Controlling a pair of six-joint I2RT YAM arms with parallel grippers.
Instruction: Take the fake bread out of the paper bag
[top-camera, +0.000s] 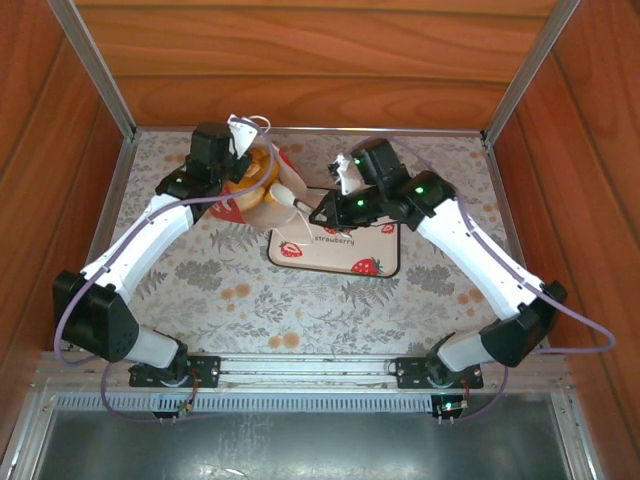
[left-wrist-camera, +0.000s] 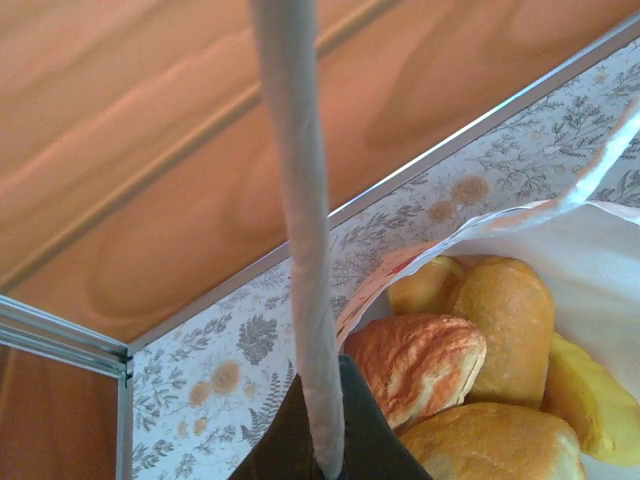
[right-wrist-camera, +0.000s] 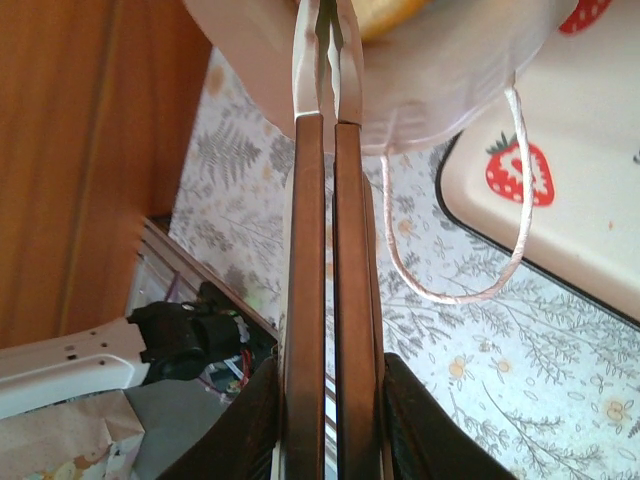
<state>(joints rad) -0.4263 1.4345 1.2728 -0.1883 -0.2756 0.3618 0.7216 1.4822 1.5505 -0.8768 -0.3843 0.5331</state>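
Top external view: small white paper bag with red strawberry band (top-camera: 262, 207) sat left of table centre, golden-brown toy pastries (left-wrist-camera: 500, 310) inside. Left gripper (left-wrist-camera: 322, 455) clamped white cord handle (left-wrist-camera: 300, 200); right gripper (right-wrist-camera: 328, 118) held white-tipped tongs. Step judged: reaching into bag with tongs. Next: open tongs, grip a pastry.

White arms (top-camera: 150, 235), black joints (top-camera: 98, 318), lilac cables (top-camera: 580, 351), green lights (top-camera: 420, 187), black fingers (right-wrist-camera: 305, 300).
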